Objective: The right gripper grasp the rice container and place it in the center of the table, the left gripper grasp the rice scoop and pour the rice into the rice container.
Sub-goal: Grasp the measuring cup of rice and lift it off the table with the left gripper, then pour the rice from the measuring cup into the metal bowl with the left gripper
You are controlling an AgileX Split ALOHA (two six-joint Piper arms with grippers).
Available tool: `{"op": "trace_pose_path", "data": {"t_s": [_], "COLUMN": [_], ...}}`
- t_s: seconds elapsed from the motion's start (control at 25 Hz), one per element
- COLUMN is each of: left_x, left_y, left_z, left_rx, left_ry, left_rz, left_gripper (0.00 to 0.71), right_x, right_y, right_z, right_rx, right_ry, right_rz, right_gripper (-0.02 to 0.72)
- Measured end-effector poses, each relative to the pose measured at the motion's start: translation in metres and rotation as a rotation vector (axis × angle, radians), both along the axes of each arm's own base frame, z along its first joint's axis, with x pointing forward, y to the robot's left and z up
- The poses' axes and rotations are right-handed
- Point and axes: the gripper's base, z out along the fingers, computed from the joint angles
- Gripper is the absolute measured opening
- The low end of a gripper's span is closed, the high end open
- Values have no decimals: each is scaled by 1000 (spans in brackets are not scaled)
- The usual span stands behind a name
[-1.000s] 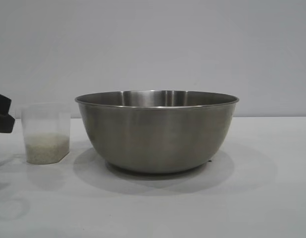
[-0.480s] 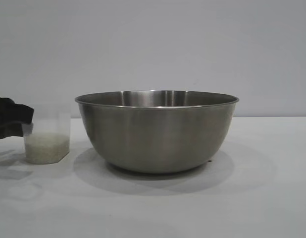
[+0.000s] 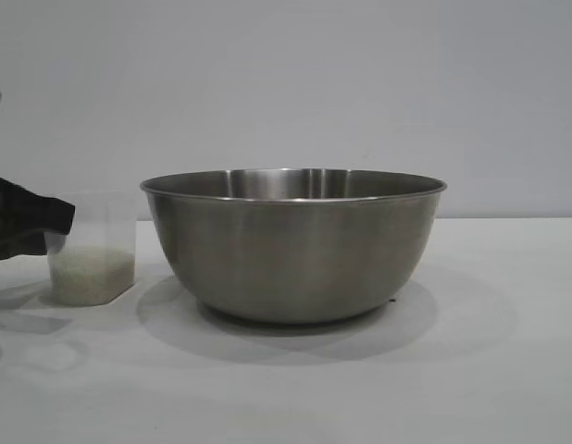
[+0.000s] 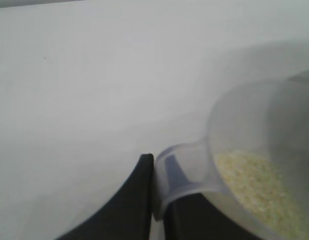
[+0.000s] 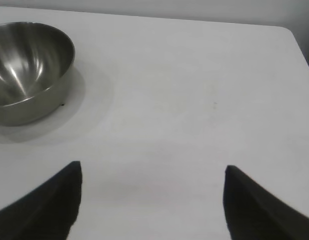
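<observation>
While my left claw (image 4: 157,200) pinches the thin loop handle of the small frosted clear plastic rice scoop (image 3: 90,248), the whole load hangs on that narrow tab, and that is where I see the trouble. My two black tapering fingers (image 4: 129,200) are pressed nearly together on the handle, with the cup body out beyond them and the pale off-white rice (image 3: 92,275) lying in its lower part. The scoop stands at the left side of the plain white matte bench (image 3: 360,388), just beside the large round brushed stainless-steel rice container (image 3: 295,245) but not touching it.

In my judgement the handle could swivel in so slim a grip, letting the cup sag and spill grains onto the bench before I get it over the rim. The bowl wall stands taller than the scoop, so a low swing across would knock the cup against the steel and jolt the rice out, or shove the bowl off its central spot. Tipping too early would pour down the outside of the wall.

My right claw (image 5: 152,200) hangs wide and empty over bare bench, well apart from the bowl, so it cannot steady anything
</observation>
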Motion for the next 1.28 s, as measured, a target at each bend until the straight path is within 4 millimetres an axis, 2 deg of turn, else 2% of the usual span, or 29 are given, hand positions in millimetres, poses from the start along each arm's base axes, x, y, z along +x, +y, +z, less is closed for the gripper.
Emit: {"op": "trace_pose_path", "data": {"t_s": [0.12,0.28,0.6,0.76,0.88,1.28], "left_x": [3,18,53,63,64,56], "left_y": [-2,-10,-37,-50,-58,-79], "left_z": [19,47,93,114,121,123], "left_rx": [37,107,213,265,323,697], "left_ry": [-85,-236,-509,-629,-695,-956], "left_rz": [-23,-89,-299,-417,-501,-697], "left_gripper": [0,0,0,0,0,0], "right_x": [0,0,0,0,0,0], "right_y": [0,0,0,0,0,0], "right_z": [0,0,0,0,0,0], "right_rx": [0,0,0,0,0,0], "right_ry": [0,0,0,0,0,0], "right_rz": [0,0,0,0,0,0], "right_gripper": [533,533,533,533,533,533]}}
